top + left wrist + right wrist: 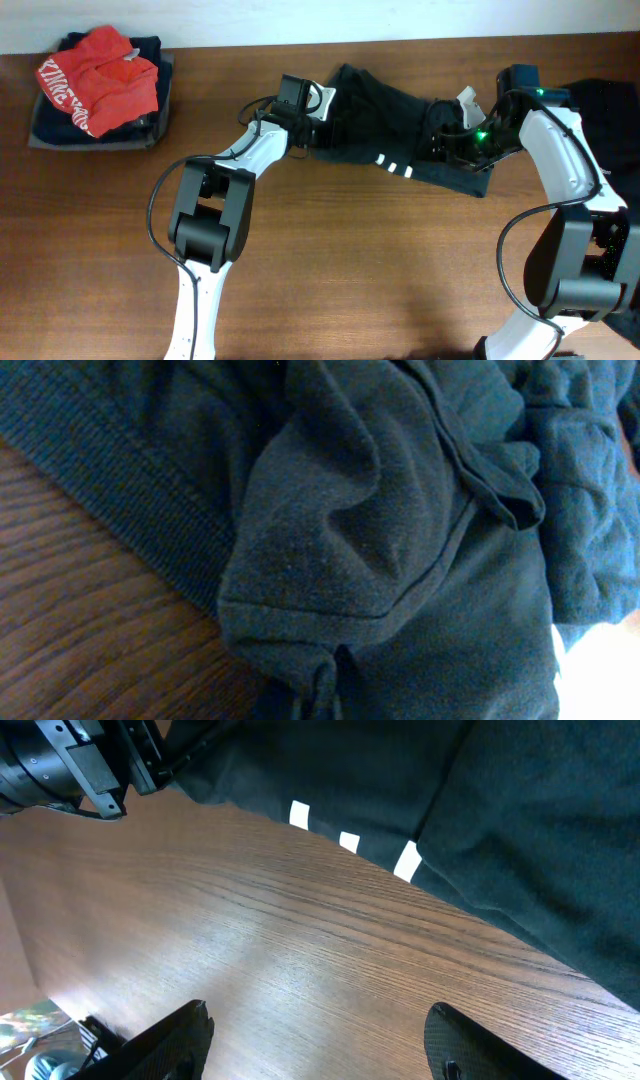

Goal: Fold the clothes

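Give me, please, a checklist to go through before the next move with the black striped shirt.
1. Left gripper shut on the left edge of the black T-shirt: ok; the cloth bunches to a pinch in its wrist view.
2. Right gripper holds the shirt: not ok; it is open over bare wood, with the hem beyond its fingertips.
3. Shirt lies flat: not ok; it is wrinkled and bunched.
4. White stripes at the hem are in view: ok.
5. Stack of folded clothes is apart from the shirt: ok.
6. Dark garment at the right edge is apart from the shirt: cannot tell; the right arm hides the gap.
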